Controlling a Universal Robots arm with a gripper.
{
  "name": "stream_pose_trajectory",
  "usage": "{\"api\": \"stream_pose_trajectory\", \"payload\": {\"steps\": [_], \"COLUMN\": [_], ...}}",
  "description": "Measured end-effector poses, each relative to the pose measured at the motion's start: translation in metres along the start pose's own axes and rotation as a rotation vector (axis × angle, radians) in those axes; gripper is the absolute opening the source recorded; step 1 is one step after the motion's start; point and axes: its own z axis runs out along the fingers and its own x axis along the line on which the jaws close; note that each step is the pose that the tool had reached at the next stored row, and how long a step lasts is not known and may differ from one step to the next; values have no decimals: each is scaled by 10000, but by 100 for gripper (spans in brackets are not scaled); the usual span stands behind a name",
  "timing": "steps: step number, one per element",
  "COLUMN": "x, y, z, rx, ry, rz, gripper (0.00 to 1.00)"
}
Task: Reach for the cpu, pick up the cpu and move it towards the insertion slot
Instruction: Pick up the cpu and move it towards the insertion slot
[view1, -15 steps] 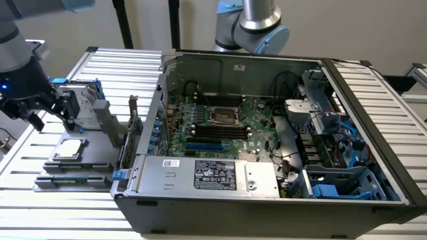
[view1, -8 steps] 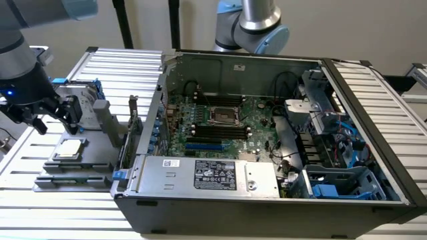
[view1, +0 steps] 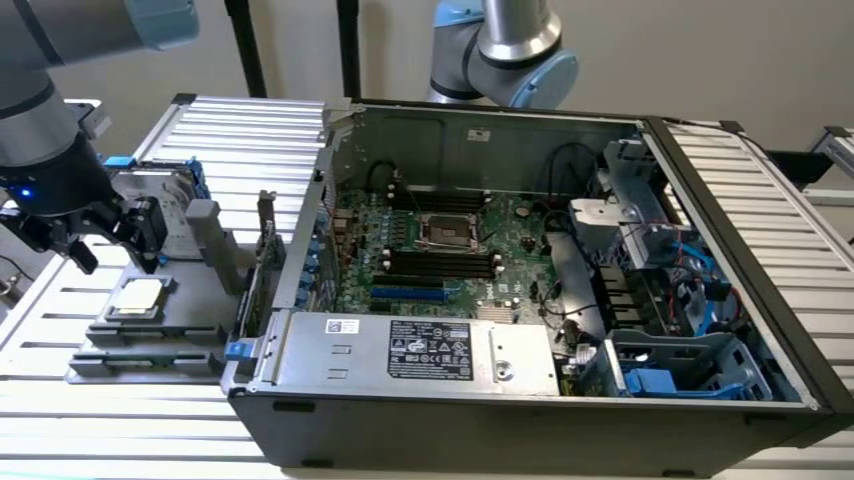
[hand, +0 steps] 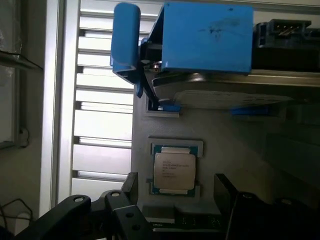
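The cpu (view1: 139, 296) (hand: 174, 169) is a small square chip with a shiny silver top, lying flat in a recess of a grey holder block (view1: 147, 340) at the exterior view's left. My gripper (view1: 118, 252) (hand: 177, 192) hangs a short way above the chip, open, one dark finger on each side of it and nothing between them. The insertion slot (view1: 447, 232) is the square socket with a silver frame and dark centre on the motherboard inside the open computer case (view1: 534, 400).
A silver hard drive with blue rails (hand: 205, 40) stands on the holder just beyond the cpu. The case wall (view1: 287, 260) rises between holder and motherboard. Black memory slots (view1: 441, 265) flank the socket. A second arm (view1: 514, 45) stands behind the case.
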Motion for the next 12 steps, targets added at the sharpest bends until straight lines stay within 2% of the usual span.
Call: {"api": "stream_pose_trajectory", "payload": {"steps": [12], "x": [1], "y": [0], "z": [8], "rx": [-2], "ry": [-11], "rz": [0], "gripper": [71]}}
